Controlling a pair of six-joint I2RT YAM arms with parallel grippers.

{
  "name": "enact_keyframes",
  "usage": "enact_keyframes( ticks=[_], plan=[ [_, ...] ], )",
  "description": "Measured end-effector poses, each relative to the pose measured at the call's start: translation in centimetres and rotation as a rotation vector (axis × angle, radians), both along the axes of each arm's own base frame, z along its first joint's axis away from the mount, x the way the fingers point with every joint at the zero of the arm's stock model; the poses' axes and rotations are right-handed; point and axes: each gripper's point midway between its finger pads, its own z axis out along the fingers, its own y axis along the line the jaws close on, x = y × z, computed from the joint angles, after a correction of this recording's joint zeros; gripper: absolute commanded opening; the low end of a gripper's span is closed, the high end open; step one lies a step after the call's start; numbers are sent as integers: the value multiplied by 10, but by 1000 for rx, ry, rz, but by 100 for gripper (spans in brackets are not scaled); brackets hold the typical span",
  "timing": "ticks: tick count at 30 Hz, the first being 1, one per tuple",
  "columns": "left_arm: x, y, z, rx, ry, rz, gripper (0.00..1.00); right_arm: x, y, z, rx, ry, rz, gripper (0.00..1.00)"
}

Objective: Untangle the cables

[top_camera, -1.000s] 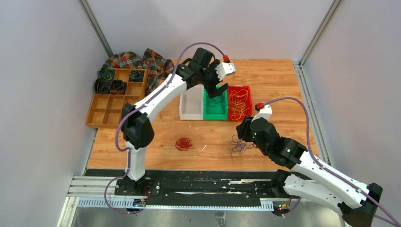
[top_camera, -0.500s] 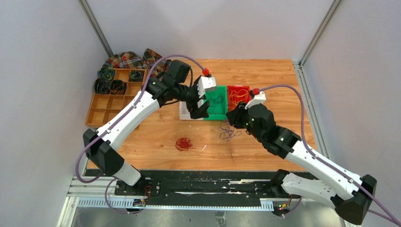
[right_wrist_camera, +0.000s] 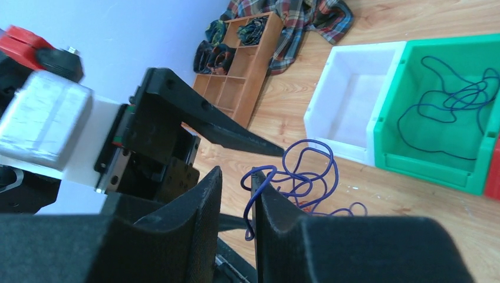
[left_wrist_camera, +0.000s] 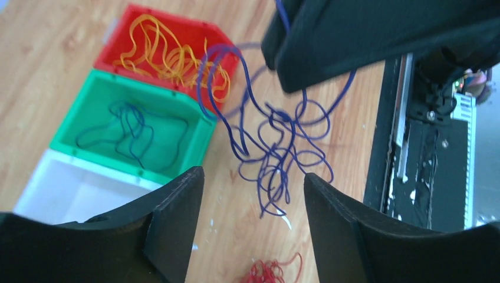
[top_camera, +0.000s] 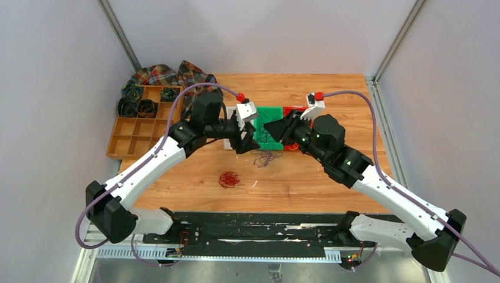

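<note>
My right gripper [top_camera: 270, 128] is shut on a strand of a dark blue cable tangle [top_camera: 265, 157] and holds it well above the table in front of the green bin [top_camera: 277, 111]. In the right wrist view the strand runs along the inner face of one finger of that gripper [right_wrist_camera: 237, 177], and the tangle [right_wrist_camera: 306, 177] hangs beyond. My left gripper [top_camera: 246, 139] is open and empty, right beside the tangle [left_wrist_camera: 277, 147], with the jaws wide apart [left_wrist_camera: 253, 177]. A red cable tangle [top_camera: 229, 178] lies on the table.
The red bin [left_wrist_camera: 171, 20] holds orange cables [left_wrist_camera: 171, 56], the green bin [left_wrist_camera: 194, 141] holds a dark blue cable [left_wrist_camera: 127, 130], and the white bin [left_wrist_camera: 76, 188] stands next to them. A wooden compartment tray [top_camera: 132, 138] and a plaid cloth [top_camera: 177, 75] sit at the far left.
My right gripper has carried the blue tangle left and away from me, from in front of the red bin to the green bin. My left gripper has come back from the bins to meet it.
</note>
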Motion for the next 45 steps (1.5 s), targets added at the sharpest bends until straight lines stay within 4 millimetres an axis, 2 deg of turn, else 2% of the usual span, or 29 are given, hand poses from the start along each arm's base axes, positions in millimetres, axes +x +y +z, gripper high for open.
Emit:
enact_keyframes(
  ticks=[2,5,12,17,18,23,30,34,37,41,45],
  plan=[
    [3,-5,13,-45,-24,6,54,-2,2,1,14,10,13,24],
    [5,-9,20,-78,-28,7,40,-5,5,2,32,22,28,24],
    [1,-12,19,-90,9,-1,26,-8,5,9,66,26,36,24],
    [0,-13,19,-94,26,7,3,-10,4,13,83,23,39,24],
    [1,-13,19,-93,25,10,1,-10,4,14,85,22,40,25],
    [5,-9,21,-73,9,36,1,-8,-4,17,90,17,25,26],
    [10,0,37,-37,-71,55,1,-10,-36,23,69,-23,-28,30],
    [6,6,47,-12,-101,48,1,-10,-56,16,-7,-42,-70,42],
    [3,13,54,4,-121,48,1,-9,-64,2,-102,-40,-76,52],
    [0,20,64,29,-146,49,1,-8,-70,-13,-251,-29,-60,60],
    [-1,26,74,52,-175,48,1,-8,-76,-7,-364,-59,-32,64]
  ],
)
